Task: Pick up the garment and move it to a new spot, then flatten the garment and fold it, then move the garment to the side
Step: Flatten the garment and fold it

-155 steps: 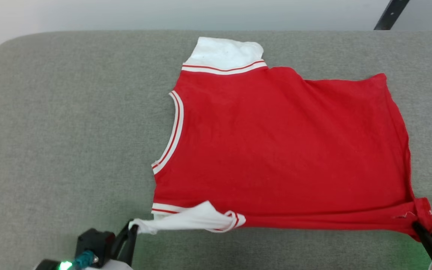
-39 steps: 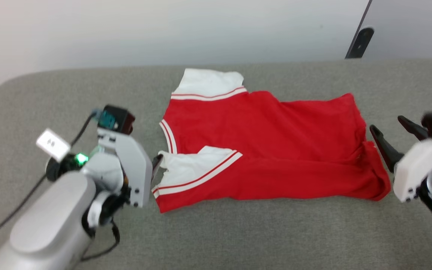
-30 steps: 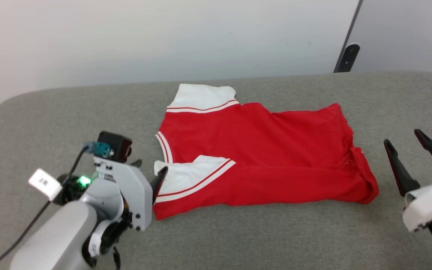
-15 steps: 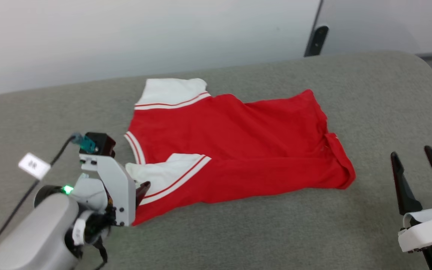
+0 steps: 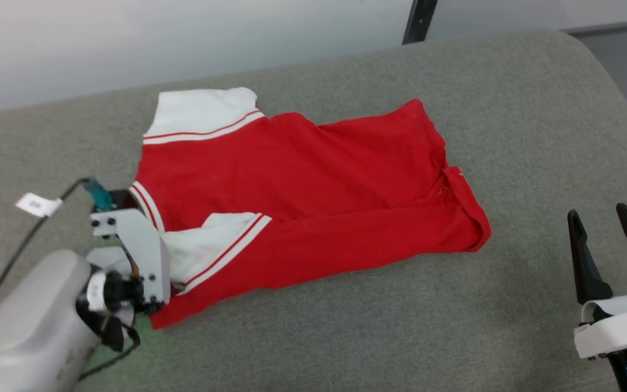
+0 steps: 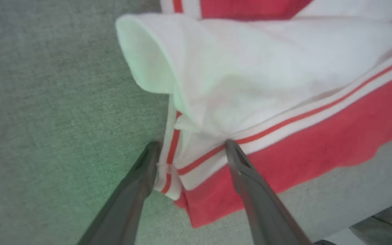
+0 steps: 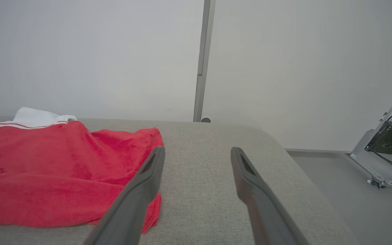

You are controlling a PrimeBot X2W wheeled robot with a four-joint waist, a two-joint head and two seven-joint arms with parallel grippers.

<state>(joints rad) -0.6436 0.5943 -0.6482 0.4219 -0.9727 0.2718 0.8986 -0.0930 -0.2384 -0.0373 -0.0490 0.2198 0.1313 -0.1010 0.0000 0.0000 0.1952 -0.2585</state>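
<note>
The garment (image 5: 313,179), bright red, lies on the grey padded surface (image 5: 509,109) with its near edge folded over. One white sleeve (image 5: 199,109) points to the far left, and another white sleeve (image 5: 210,245) lies folded onto the red. My left gripper (image 6: 192,145) is open at the near-left corner, its fingertips (image 6: 231,149) straddling the striped hem of the garment (image 6: 284,129). My left wrist (image 5: 134,256) hides those fingers in the head view. My right gripper (image 5: 602,220) stands open and empty, well to the right of the garment. In the right wrist view this gripper (image 7: 197,149) hovers beside the garment's (image 7: 46,170) right end.
The padded surface rounds off at its right end (image 5: 613,81), with floor beyond it. A dark post (image 5: 417,19) stands against the pale wall behind. A cable with a white tag (image 5: 33,204) trails from my left arm. A metal frame with wiring (image 7: 386,143) stands on the floor at far right.
The head camera has swung, shifting the whole picture left. My left gripper has moved down onto the garment's near-left corner. Five seconds ago both grippers held the near edge; it is now folded over and released.
</note>
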